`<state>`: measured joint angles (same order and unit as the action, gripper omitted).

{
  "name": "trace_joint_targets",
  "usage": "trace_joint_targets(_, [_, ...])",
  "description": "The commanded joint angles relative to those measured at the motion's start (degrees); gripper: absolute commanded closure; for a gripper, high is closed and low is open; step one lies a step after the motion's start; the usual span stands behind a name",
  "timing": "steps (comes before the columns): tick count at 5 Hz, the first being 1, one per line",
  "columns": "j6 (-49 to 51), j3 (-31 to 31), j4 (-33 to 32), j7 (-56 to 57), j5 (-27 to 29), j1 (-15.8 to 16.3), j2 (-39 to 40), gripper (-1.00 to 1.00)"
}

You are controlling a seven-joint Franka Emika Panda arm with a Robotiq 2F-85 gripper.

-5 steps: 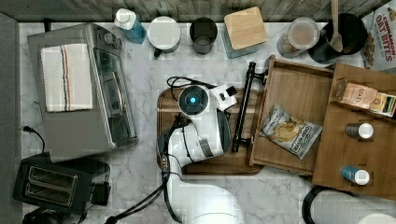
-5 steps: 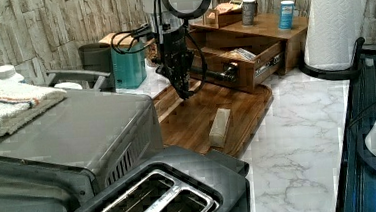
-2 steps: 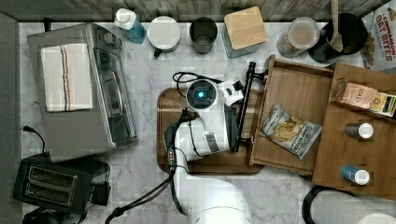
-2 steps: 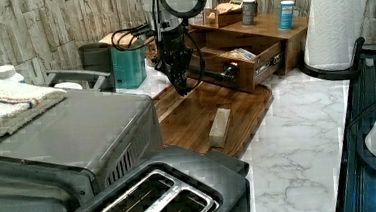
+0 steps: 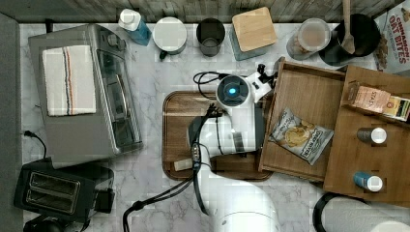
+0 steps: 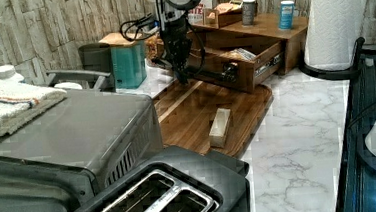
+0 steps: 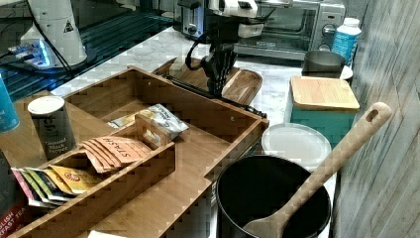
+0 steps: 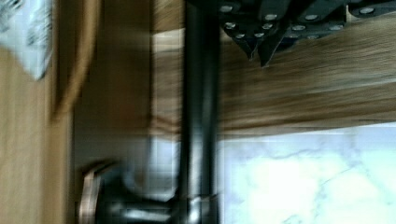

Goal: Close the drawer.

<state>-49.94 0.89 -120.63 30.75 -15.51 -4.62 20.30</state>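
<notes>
The drawer (image 5: pixel 309 92) is a brown wooden box that stands pulled out from under the cabinet top, with a snack bag (image 5: pixel 300 137) lying inside. In the left view the drawer (image 6: pixel 246 72) shows its black bar handle (image 6: pixel 214 74) across the front. My gripper (image 6: pixel 181 79) points down just in front of that handle, over the far end of the dark tray. The wrist view shows the handle (image 8: pixel 198 116) as a black bar right beside my gripper (image 8: pixel 259 56), whose fingertips are shut together with nothing between them. From the right view, the gripper (image 7: pixel 218 89) hangs just beyond the drawer's front wall (image 7: pixel 208 106).
A dark rounded tray (image 5: pixel 179 121) with a small wooden block (image 5: pixel 183 165) lies under my arm. A toaster oven (image 5: pixel 82 87) and a toaster (image 5: pixel 53 191) stand at the top view's left. Cups, a teal canister (image 5: pixel 254 29) and a black pot (image 5: pixel 353 34) line the back. The cabinet top (image 5: pixel 372 159) bears bottles.
My arm has moved toward the top view's right, bringing the gripper from over the tray up to the drawer's handle. The drawer itself has not visibly shifted.
</notes>
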Motion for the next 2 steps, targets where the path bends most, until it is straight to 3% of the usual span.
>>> trace_joint_targets(1, [2.0,2.6,8.6,17.0,10.1,-11.9,-1.1,1.0])
trace_joint_targets(2, [4.5,4.9,11.5,19.3,10.7,-13.9,1.4,1.0])
